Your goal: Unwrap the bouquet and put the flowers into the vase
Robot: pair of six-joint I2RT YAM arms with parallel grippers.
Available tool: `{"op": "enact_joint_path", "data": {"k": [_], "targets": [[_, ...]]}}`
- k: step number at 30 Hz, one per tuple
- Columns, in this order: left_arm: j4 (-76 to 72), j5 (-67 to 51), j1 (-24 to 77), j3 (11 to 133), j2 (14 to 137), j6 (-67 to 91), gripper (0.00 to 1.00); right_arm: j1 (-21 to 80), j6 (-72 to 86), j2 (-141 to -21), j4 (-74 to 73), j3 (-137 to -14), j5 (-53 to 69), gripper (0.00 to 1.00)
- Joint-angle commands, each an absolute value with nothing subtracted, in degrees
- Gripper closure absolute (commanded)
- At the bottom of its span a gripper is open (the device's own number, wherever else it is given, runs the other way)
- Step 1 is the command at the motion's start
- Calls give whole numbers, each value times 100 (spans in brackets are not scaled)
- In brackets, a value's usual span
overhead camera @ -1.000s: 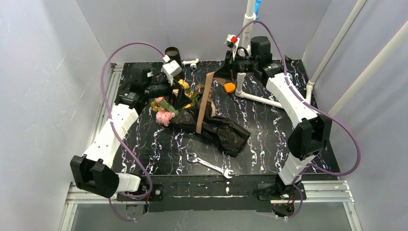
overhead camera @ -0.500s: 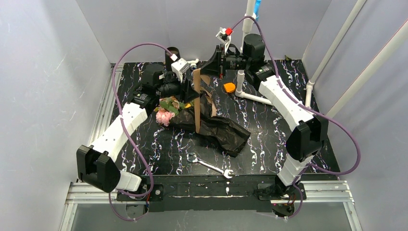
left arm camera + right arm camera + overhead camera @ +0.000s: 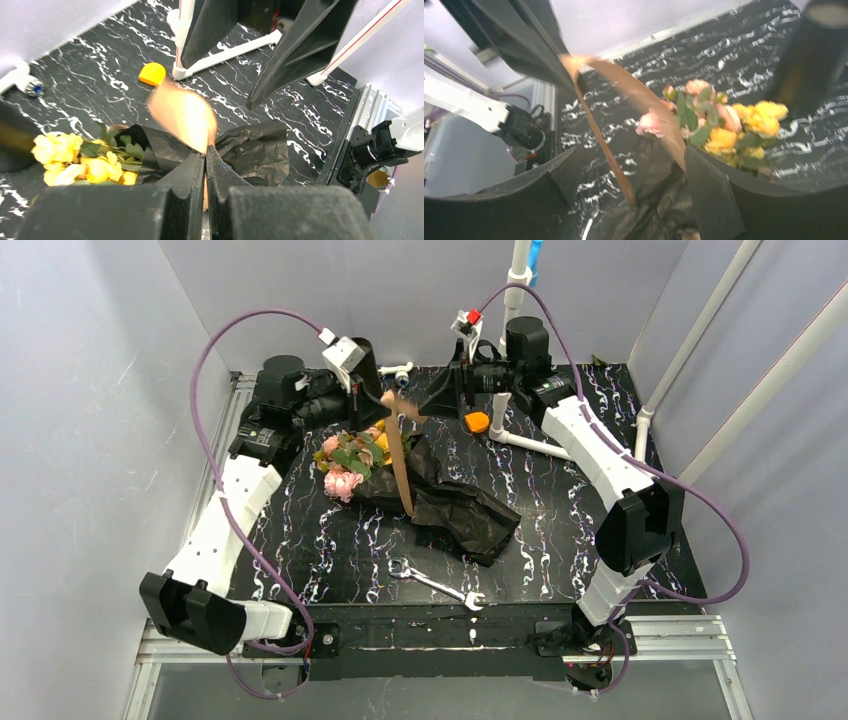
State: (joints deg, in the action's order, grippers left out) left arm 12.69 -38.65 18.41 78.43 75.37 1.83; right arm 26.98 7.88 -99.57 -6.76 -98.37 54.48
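Flowers [image 3: 348, 455] in black wrapping [image 3: 462, 512], vase [image 3: 366, 358] nearby, left fingers [image 3: 190, 175] pinching ribbon [image 3: 403, 468]

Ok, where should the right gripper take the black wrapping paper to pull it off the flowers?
Likely best: grip the crumpled tail end of the wrapping paper, coming from above on the right arm's side. It bunches up loose there, pointing away from the flowers, while the ribbon pinched in the left gripper crosses its middle.

Blurry ribbon [image 3: 182, 116]; vase [image 3: 811, 57] partly off-frame.
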Motion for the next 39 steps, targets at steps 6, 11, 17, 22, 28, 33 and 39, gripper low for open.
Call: {"op": "enact_joint_path", "data": {"k": [6, 11, 17, 22, 28, 33, 39], "targets": [[1966, -4584, 1613, 8835, 7201, -143, 100, 2419, -932, -9627, -2384, -9526, 5165, 9], [2215, -4677, 1614, 9539, 7449, -205, 100, 2426, -1159, -9484, -2424, -9136, 5110, 7], [2576, -4648, 1608, 10274, 7717, -250, 100, 2435, -1094, -9108, -1982, -8432, 5083, 3], [2632, -4190, 1612, 10652, 7799, -158, 100, 2450, -943, -8869, -1628, -7966, 5074, 2], [2612, -3983, 1611, 11111, 7985, 241, 100, 2689, -807, -8756, -1185, -7649, 4899, 2], [2463, -3771, 1610, 11224, 7985, 345, 100, 2962, -714, -8801, -732, -7458, 4724, 2], [2820, -3062, 1616, 11537, 8001, 134, 100, 3329, -411, -8903, -77, -7347, 4656, 2]]}}
